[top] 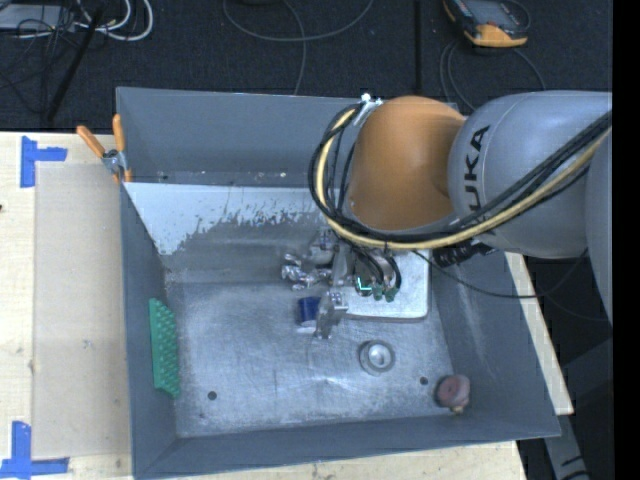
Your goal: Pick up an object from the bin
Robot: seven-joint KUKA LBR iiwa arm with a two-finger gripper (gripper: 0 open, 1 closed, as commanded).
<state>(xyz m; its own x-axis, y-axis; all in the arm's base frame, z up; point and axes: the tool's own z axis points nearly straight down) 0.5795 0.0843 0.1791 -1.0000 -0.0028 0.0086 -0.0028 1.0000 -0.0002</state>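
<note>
My gripper (318, 320) hangs low over the middle of the bin, under the orange wrist cover. A small blue thing (307, 310) sits right at its fingers, seemingly between them, close to the bin floor. A round silver metal disc (376, 356) lies just to the right and in front of the gripper. A flat light grey plate (410, 298) lies behind it, partly hidden by the wrist.
A green ridged strip (163, 346) lies along the bin's left wall. A small brownish-pink lump (452, 392) rests in the front right corner. The arm covers the bin's back right part.
</note>
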